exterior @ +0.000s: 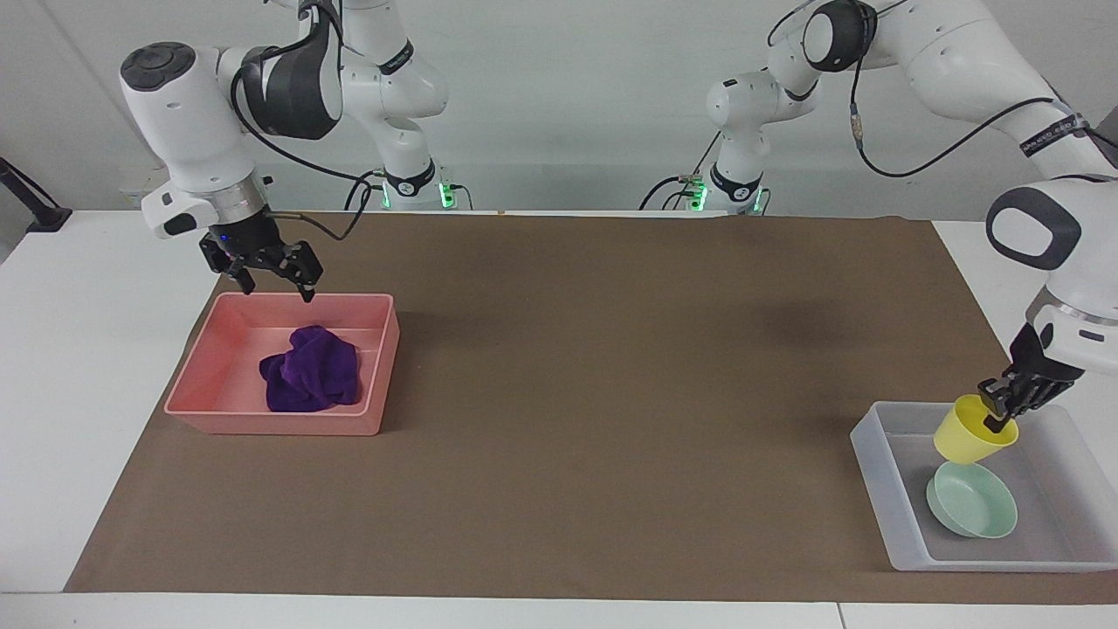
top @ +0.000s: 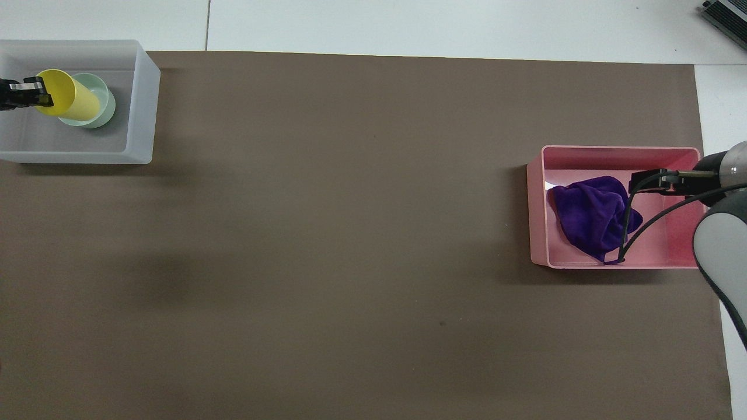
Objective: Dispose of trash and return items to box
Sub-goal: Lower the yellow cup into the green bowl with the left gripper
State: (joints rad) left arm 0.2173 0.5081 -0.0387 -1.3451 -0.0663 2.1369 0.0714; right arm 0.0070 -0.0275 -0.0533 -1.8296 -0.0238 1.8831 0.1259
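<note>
Two claws, one cup left to place.
Your left claw grips the yellow cup, tilted over the green bowl in the box; released there, it may topple. Right claw hangs spread above the pink bin holding the purple cloth.

Left pincer clamped, raised; right pincer spread, raised.
</note>
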